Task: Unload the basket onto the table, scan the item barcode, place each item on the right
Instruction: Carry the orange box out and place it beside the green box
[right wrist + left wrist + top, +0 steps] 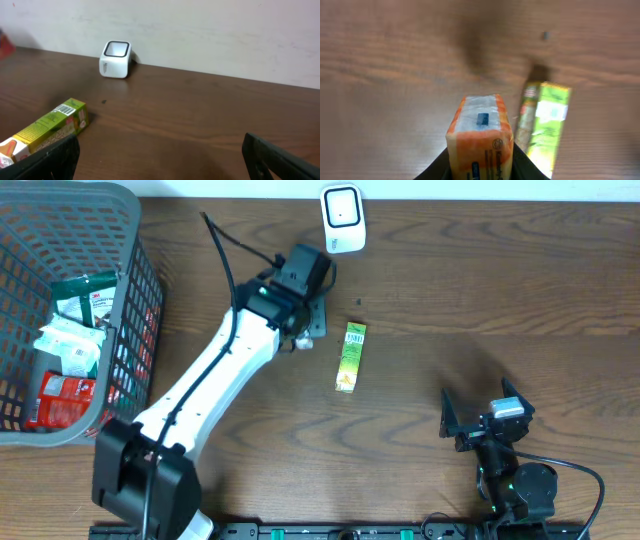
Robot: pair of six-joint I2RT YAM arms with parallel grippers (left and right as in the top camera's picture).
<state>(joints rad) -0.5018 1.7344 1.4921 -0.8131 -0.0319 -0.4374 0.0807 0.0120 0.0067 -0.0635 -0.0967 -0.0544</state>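
Left gripper (pixel 481 170) of mine pinches a small orange and white box (pixel 480 132) over the table (pixel 385 60), just beside a green box (pixel 545 125) lying flat. My right gripper (pixel 160 160) is spread wide, well apart from the white scanner (pixel 116 59)

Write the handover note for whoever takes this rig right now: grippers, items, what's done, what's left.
Left gripper: shut on the orange box, mid-table, next to the green box.
Right gripper: open, empty, back near the front edge.
Green box: lying flat on the table, its barcode end toward the scanner, which stands at the far edge.
Basket: at the left, with more packets inside.
Done: orange box is in the grip.
Left: show its barcode to the scanner. Whether the green box has already been scanned cannot be told.
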